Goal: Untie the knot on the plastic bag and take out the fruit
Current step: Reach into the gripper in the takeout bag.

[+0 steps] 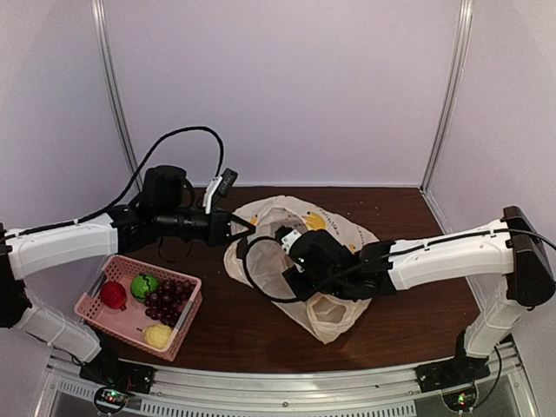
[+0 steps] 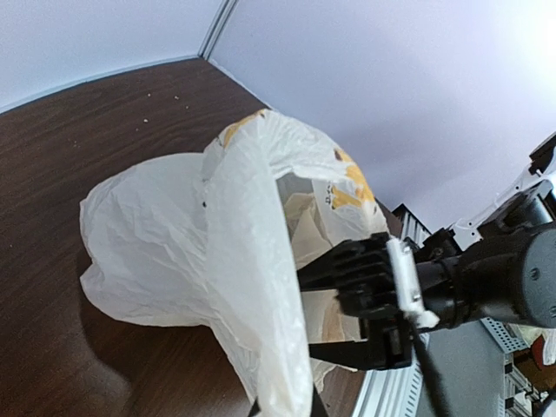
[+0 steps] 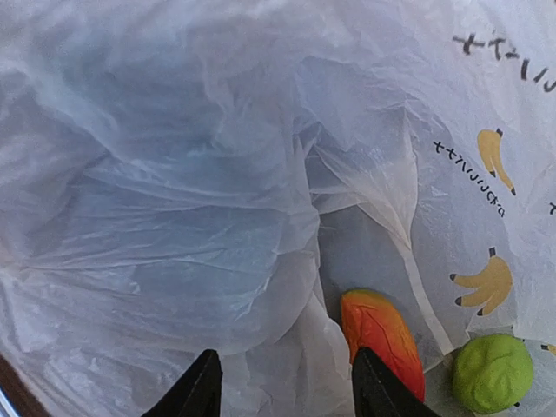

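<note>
The left gripper (image 1: 246, 228) was clenched on a fold of the plastic bag (image 2: 156, 234), at the left side of its rim. From there a strip of thin film rose, stretched, up to the top of the bag. The right gripper (image 3: 287, 387) was inside the bag with its fingers apart, and between them I could see only crinkled film, so it grasped nothing. Just beside its right finger lay an orange-red fruit (image 3: 378, 334), and a little further to the right a round green fruit (image 3: 492, 372). Both rested on the bottom of the bag.

No knot was visible anywhere and the mouth stood open, so I judged that the untying was done and that the step in hand was the taking out of the fruit. For the next move, the right gripper would need to shift a little to its right, so that the orange-red fruit comes between the fingers without a layer of film. Meanwhile the left gripper should hold the rim up.

The bag lay in the middle of the table (image 1: 408, 208). Its long axis ran from far to near and leaned to the right at the near end. Its mouth seemed to face left. The orange-red fruit was oblong, and its long axis pointed roughly along the fingers.

On the near left stood a pink basket (image 1: 122, 330) with a grape bunch (image 1: 169, 300) and a green ball (image 1: 144, 285) in it.
</note>
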You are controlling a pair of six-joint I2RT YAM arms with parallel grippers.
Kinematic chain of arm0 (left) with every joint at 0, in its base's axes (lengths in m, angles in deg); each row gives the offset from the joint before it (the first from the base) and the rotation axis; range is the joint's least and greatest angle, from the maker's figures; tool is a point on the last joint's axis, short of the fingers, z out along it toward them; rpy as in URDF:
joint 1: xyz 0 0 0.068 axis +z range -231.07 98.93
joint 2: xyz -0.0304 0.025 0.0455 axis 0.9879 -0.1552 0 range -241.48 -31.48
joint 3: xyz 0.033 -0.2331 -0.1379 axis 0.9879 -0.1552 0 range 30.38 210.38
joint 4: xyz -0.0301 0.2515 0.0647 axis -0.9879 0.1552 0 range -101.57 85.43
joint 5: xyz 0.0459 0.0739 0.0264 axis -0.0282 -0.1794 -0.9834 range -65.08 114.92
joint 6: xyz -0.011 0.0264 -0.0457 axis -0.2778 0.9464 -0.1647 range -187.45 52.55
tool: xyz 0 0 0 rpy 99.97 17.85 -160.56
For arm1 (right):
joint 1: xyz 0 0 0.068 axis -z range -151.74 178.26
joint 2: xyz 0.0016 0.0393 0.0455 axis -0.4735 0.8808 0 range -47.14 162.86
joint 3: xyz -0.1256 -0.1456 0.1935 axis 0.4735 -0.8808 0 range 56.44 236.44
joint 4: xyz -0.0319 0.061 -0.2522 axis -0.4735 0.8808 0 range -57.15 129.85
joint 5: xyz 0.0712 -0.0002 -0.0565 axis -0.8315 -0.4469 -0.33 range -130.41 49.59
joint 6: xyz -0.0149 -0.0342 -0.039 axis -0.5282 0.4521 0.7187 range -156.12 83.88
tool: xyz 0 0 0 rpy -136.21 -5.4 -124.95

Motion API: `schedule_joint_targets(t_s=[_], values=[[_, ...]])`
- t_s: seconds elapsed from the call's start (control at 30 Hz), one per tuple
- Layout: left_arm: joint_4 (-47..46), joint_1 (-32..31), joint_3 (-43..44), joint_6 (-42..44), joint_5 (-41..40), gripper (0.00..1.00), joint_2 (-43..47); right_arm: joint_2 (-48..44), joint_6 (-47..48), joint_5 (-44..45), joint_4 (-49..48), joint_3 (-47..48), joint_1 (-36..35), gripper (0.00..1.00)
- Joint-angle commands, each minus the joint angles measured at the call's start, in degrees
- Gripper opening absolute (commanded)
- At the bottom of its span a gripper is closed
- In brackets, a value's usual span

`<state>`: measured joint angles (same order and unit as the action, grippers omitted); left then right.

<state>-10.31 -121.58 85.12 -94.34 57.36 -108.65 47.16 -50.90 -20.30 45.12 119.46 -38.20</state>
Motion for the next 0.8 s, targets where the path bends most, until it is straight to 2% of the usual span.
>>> schedule_joint_targets(t_s=[0.0, 0.2, 0.37, 0.57, 0.77], values=[[-2.9, -0.6, -0.9, -1.2, 0.7, 0.00, 3.2, 3.9, 0.0, 2.5, 5.0, -0.8, 1.4, 0.51], [-0.8, -0.8, -3.5, 1.6, 1.4, 0.00, 5.9, 5.2, -4.9, 9.0, 13.1, -1.1, 4.8, 0.52], [1.1, -0.8, -7.0, 2.5, 0.8, 0.00, 9.8, 0.9, -8.1, 9.9, 15.1, -5.8, 6.2, 0.61], [1.2, -0.9, -11.8, 2.1, 2.3, 0.00, 12.8, -2.4, -11.4, 10.0, 14.0, -9.8, 8.9, 0.66], [0.8, -6.1, -11.8, 1.9, 3.4, 0.00, 12.0, -5.9, -12.4, 9.1, 7.1, -9.2, 9.9, 0.76]])
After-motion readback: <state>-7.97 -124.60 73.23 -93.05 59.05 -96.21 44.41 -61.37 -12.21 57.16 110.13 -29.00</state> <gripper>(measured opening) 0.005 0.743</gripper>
